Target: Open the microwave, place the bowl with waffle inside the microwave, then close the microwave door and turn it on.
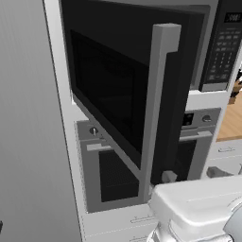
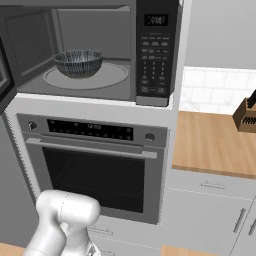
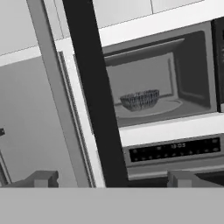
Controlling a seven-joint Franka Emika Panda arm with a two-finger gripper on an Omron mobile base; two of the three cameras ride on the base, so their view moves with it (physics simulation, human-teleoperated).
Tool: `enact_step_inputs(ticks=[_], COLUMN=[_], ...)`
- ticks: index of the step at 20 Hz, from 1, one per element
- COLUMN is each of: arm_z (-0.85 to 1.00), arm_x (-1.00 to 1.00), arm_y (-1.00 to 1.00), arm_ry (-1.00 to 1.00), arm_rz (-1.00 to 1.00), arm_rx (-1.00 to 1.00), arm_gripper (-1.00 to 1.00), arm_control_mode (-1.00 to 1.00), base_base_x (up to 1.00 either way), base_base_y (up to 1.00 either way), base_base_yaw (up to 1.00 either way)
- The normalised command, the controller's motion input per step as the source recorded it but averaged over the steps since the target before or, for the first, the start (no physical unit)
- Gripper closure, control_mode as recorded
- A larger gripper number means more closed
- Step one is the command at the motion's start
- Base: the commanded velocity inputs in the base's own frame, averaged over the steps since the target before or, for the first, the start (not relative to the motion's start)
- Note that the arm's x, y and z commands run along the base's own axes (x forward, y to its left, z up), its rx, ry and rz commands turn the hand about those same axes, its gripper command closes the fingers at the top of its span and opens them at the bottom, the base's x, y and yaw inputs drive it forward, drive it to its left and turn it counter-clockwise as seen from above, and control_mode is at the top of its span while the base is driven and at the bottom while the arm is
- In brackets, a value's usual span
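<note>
The microwave (image 2: pixel 90 30) stands open, its keypad panel (image 2: pixel 155 55) to the right of the cavity. Inside, on the round turntable, sits the bowl (image 2: pixel 78 62), dark with a fine pattern; I cannot make out its contents. In the hand view the bowl (image 3: pixel 140 99) lies well ahead of me. The microwave door (image 1: pixel 108 85) is swung out to the left, its tall silver handle (image 1: pixel 156 108) facing the left base camera. My gripper (image 3: pixel 111 179) is open, with both fingertips far apart and nothing held. The door's black edge (image 3: pixel 94 100) crosses the hand view between them.
A silver-fronted oven (image 2: pixel 95 170) with a horizontal handle sits right under the microwave. To the right runs a wooden counter (image 2: pixel 215 140) with a knife block (image 2: pixel 246 117) and white drawers below. A tall grey panel (image 1: pixel 28 142) stands on the left.
</note>
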Motion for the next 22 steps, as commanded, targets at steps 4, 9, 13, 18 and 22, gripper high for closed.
enact_step_inputs(ticks=[4,9,13,18,22], arm_z=[0.00,0.00,0.00,-0.01,-0.05], arm_x=[0.13,0.19,0.19,0.11,0.22], arm_y=[0.71,0.67,0.59,0.29,-0.04], arm_ry=[-0.03,0.00,0.00,0.00,-0.02], arm_rz=[0.00,-0.01,-0.03,-0.06,-0.19], arm_rx=[-0.07,-0.07,-0.07,-0.05,-0.02], arm_gripper=[-1.00,-1.00,-1.00,-1.00,-1.00], arm_control_mode=[-1.00,-1.00,-1.00,-1.00,-1.00], base_base_x=[0.00,0.00,0.00,0.00,0.00], base_base_y=[0.00,0.00,0.00,0.00,0.00], base_base_yaw=[0.00,0.00,0.00,0.00,0.00])
